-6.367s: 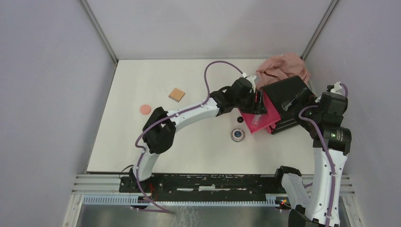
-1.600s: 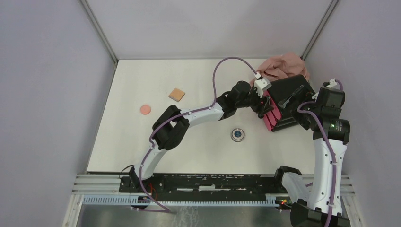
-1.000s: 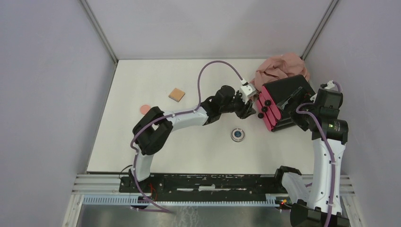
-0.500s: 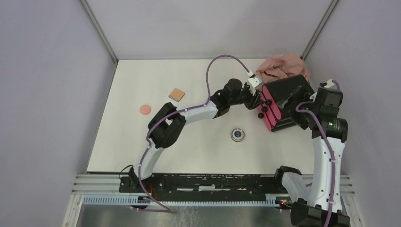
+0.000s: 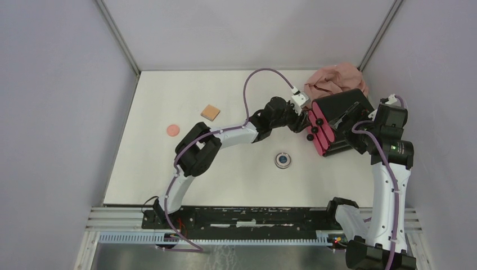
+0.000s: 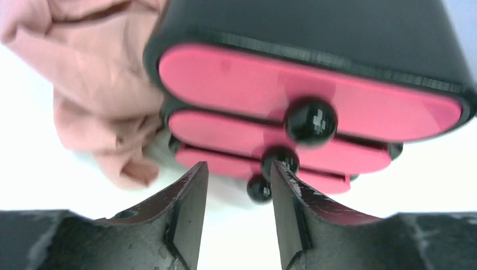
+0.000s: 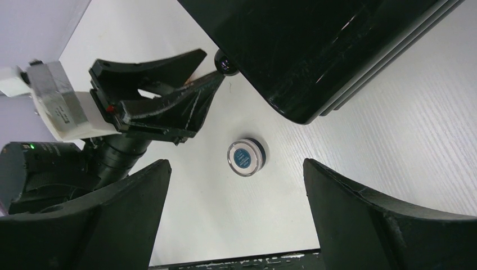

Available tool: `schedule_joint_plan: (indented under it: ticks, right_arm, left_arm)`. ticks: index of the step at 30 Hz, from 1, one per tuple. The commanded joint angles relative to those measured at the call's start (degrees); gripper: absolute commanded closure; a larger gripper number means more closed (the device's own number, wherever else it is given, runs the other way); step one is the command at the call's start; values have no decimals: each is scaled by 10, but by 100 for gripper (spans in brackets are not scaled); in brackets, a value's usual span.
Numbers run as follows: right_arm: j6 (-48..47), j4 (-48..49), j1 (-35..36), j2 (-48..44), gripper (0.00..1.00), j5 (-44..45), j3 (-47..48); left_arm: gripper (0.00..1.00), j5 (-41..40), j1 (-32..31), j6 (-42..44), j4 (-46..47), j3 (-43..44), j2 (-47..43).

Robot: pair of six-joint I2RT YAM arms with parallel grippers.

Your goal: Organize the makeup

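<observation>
Overhead and wrist views, left to right. At the far left of the white counter point(image 5: 225, 174) lies the round salmon puff point(image 5: 172, 130). The tan square pad point(image 5: 210, 112) sits well apart from it, farther back and to the right. The left arm reaches across the counter, and the left tool point(image 6: 237, 171) hangs just in front of the black box point(image 5: 344, 107), fingers partly apart with nothing clamped between them. Its tips are level with the black knobs point(image 6: 310, 121) of the three magenta drawers point(image 6: 242, 73), all pushed in. The round silver compact point(image 5: 283, 160) rests lid-up on the bare counter, near the box's front. A crumpled pinkish-beige cloth point(image 5: 334, 79) touches the box at the back. The right tool point(image 7: 233, 166) hovers beside the box, fingers spread wide and empty.
</observation>
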Motion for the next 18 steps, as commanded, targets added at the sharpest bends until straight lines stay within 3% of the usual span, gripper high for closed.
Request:
schedule_joint_plan:
  ticks: [1, 6, 18]
  right_arm:
    - [6, 28, -2, -5, 5, -4, -5]
    - [7, 32, -2, -4, 5, -6, -8]
    - [4, 21, -2, -9, 5, -3, -3]
  left_arm:
    - [45, -36, 0, 14, 51, -99, -100]
    - [34, 22, -1, 26, 46, -147, -124]
    - [21, 50, -27, 4, 108, -89, -25]
